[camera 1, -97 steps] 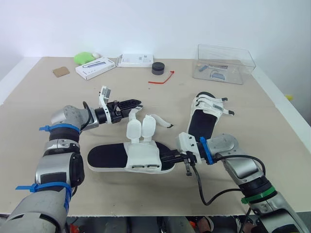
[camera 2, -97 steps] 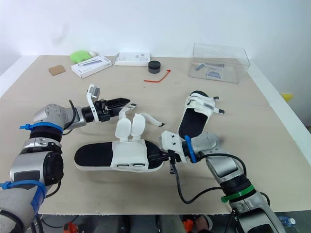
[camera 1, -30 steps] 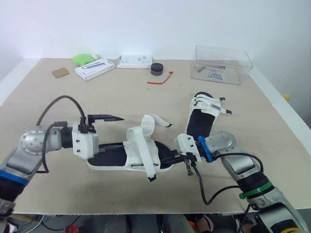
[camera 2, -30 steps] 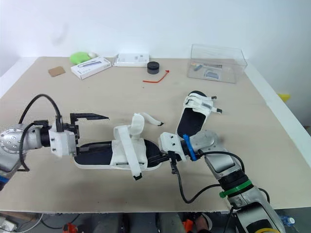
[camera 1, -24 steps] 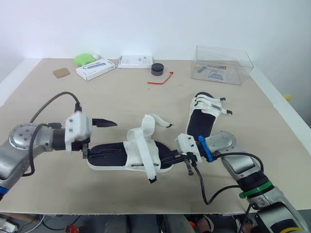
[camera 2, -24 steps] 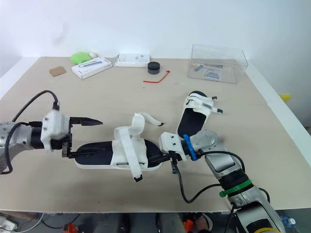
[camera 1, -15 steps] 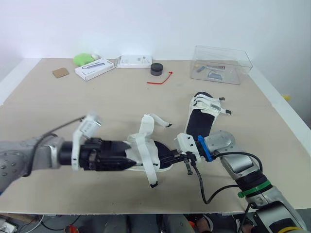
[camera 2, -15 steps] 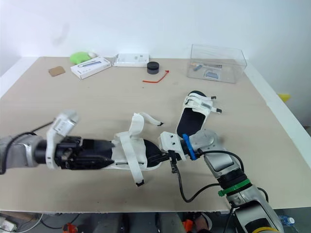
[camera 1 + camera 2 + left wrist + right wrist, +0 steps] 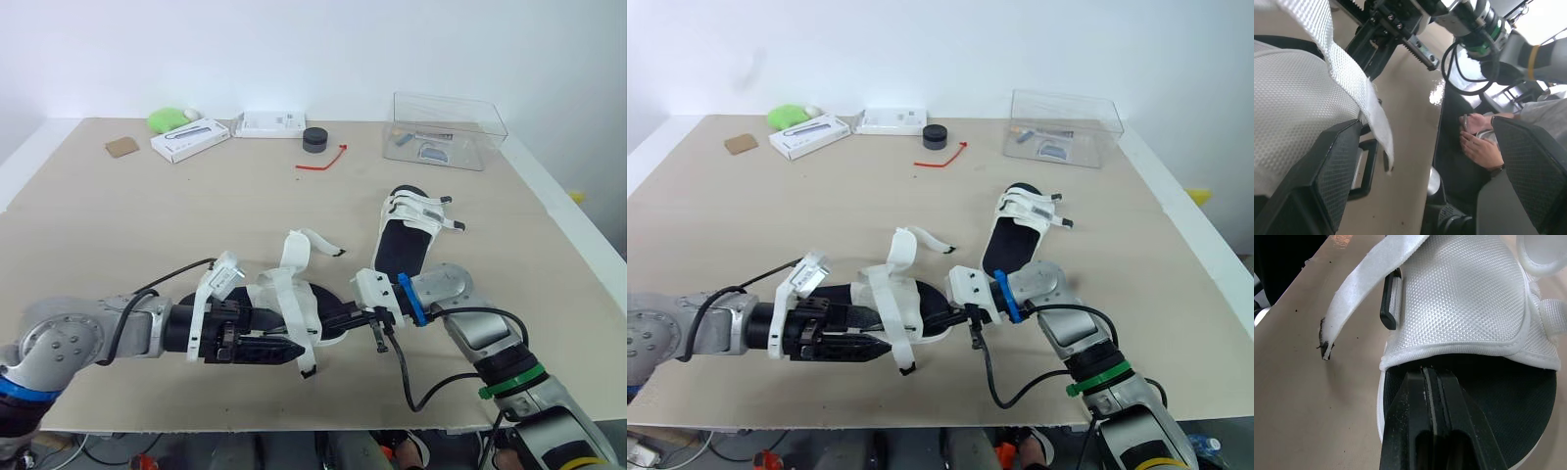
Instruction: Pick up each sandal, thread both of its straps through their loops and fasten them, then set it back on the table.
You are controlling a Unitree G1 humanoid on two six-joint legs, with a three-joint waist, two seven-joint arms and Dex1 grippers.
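Left gripper [image 9: 290, 345] has swung in beside the sandal [image 9: 312, 300], fingers spread around its limp woven strap [image 9: 297, 318]. Right gripper [image 9: 343, 316] rests shut on the stiffer sole [image 9: 1518, 396]. Best hold is probably the strap's tip.

White sandal [image 9: 1293, 98] against one of left fingers [image 9: 1327, 181], spread wide; strap [image 9: 1374, 117] draped past loop [image 9: 1370, 164]; person's hand [image 9: 1479, 147] beyond table [image 9: 1410, 98] edge.

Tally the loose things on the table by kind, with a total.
Sandal: 2
White box: 2
Clear container: 1
Black puck: 1
Red strip: 1
Green object: 1
Brown square: 1
Total: 9
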